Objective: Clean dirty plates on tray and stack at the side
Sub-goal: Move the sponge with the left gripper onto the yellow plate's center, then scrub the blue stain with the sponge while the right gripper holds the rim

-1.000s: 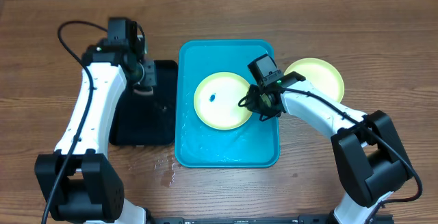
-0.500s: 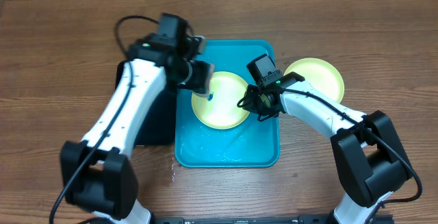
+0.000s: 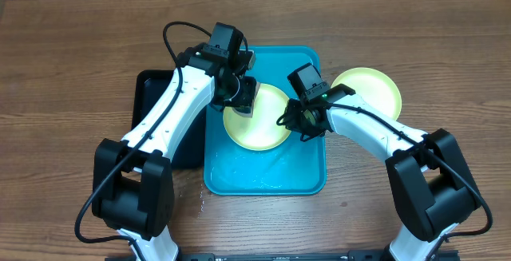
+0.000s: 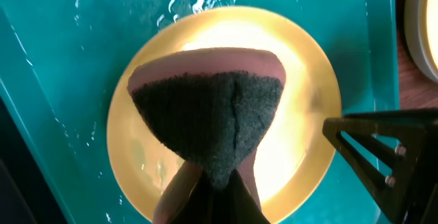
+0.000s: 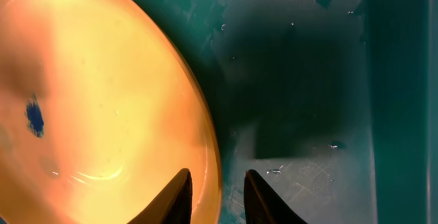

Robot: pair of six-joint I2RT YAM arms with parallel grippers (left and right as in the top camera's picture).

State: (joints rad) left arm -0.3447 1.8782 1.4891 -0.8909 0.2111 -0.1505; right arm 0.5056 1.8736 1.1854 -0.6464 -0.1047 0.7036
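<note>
A pale yellow-green plate [image 3: 265,131] lies in the turquoise tray [image 3: 267,177]. My left gripper [image 3: 242,100] is shut on a pink sponge with a dark scouring face [image 4: 212,121] and holds it on the plate's [image 4: 304,101] upper left part. My right gripper [image 3: 299,120] is at the plate's right edge, its fingers [image 5: 217,183] part open around the rim, one finger over the plate [image 5: 102,101] and one over the tray. A blue speck [image 5: 34,114] shows on the plate. A second yellow-green plate [image 3: 371,89] lies on the table right of the tray. The cyan plate is out of view.
A narrower black tray [image 3: 152,121] lies on the table left of the turquoise tray, partly under my left arm. Water drops wet the turquoise tray floor [image 3: 239,169]. My right arm's black frame [image 4: 383,155] shows at the plate's right side in the left wrist view.
My left arm has swung right from above the black tray to over the plate, carrying the sponge. My right gripper has stayed at the plate's rim.
</note>
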